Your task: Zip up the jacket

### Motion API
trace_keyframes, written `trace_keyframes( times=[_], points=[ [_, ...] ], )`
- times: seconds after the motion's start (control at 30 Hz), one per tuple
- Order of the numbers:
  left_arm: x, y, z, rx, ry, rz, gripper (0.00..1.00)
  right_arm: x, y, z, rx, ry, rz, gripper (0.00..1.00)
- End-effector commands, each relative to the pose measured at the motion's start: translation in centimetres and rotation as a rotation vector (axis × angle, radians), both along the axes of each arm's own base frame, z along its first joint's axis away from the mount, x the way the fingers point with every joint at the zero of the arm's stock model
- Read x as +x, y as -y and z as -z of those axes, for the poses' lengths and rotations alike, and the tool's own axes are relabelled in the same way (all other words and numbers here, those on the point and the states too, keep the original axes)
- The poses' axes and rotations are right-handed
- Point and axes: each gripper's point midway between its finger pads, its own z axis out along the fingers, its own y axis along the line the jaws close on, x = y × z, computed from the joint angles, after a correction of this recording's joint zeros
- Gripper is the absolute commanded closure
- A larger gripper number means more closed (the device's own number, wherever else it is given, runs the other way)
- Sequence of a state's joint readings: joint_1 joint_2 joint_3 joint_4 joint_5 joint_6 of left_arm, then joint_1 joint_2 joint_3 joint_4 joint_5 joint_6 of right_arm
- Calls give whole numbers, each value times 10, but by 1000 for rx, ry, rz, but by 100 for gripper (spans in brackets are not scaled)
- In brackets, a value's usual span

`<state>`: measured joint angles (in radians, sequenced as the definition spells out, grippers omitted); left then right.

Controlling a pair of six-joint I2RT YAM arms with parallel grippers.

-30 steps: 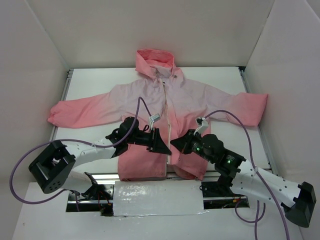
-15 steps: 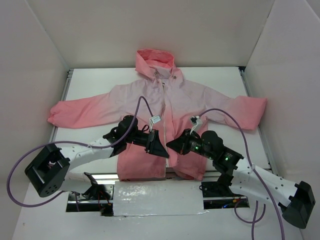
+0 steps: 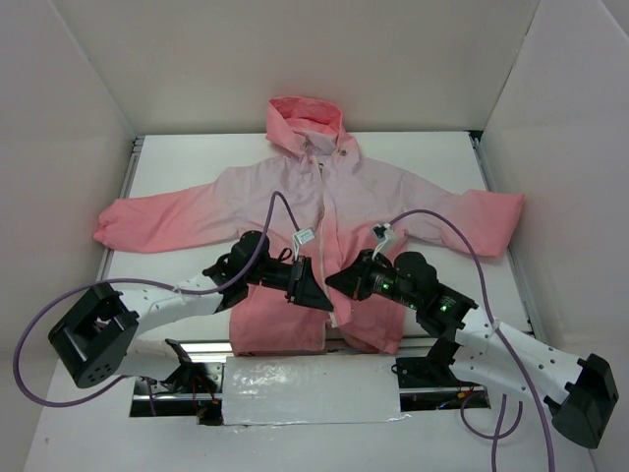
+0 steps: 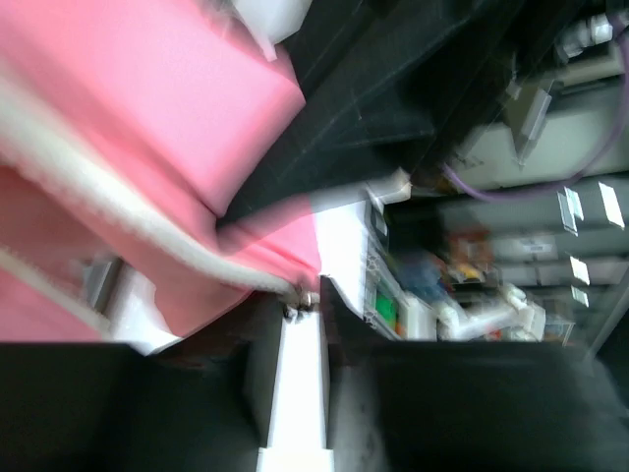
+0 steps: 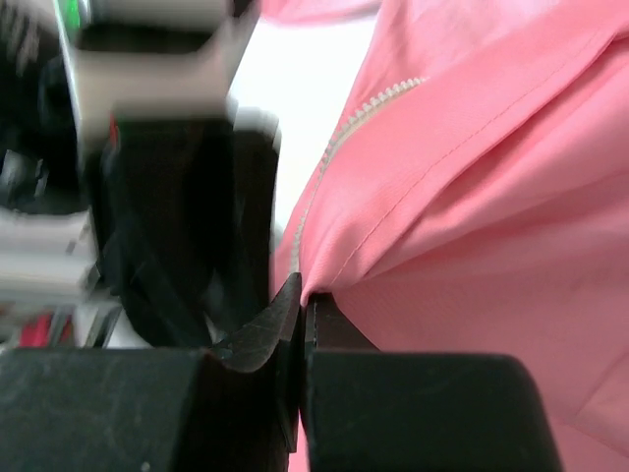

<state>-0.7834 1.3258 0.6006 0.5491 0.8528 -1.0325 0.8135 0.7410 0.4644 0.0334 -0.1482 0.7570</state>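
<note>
The pink jacket (image 3: 324,192) lies flat and face up on the white table, hood at the far end, sleeves spread. Both grippers meet at the lower end of its light front zipper (image 3: 327,211). My left gripper (image 3: 316,292) is opening its jaws, and a small metal piece at the zipper's lower end (image 4: 299,301) sits between the tips. My right gripper (image 3: 337,285) is shut on a fold of the right front panel (image 5: 472,197), right beside the zipper teeth (image 5: 344,128). The hem under both grippers is visible in the top view.
White walls enclose the table on three sides. A foil-covered plate (image 3: 310,388) lies at the near edge between the arm bases. Purple cables (image 3: 283,208) arc over the jacket. Blurred electronics (image 4: 423,290) show past the table's edge.
My right gripper has moved slightly left toward the left one; the right front panel and right sleeve lie much as before. The left gripper has barely shifted.
</note>
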Motion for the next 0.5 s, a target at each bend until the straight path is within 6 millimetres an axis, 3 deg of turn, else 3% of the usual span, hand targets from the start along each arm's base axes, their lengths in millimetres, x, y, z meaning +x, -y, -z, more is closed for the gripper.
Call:
trace_keyframes(
  times=[0.0, 0.1, 0.23, 0.33, 0.37, 0.47],
  points=[
    [-53, -7, -15, -53, -29, 225, 64, 46, 12, -69, 144, 150, 213, 100],
    [-49, -7, -13, -26, -8, 201, 54, 44, 8, -72, 139, 166, 186, 100],
    [-40, -2, -16, -13, 16, 156, 63, 40, 5, -68, 154, 158, 163, 100],
    [-31, 1, -14, 19, 24, 110, 55, 38, 6, -63, 153, 152, 157, 100],
    [-22, 3, -16, 31, 37, 73, 47, 37, 6, -61, 150, 151, 153, 100],
    [-6, -7, -6, 137, 50, -23, 41, 34, 9, -59, 146, 154, 153, 100]
  ],
)
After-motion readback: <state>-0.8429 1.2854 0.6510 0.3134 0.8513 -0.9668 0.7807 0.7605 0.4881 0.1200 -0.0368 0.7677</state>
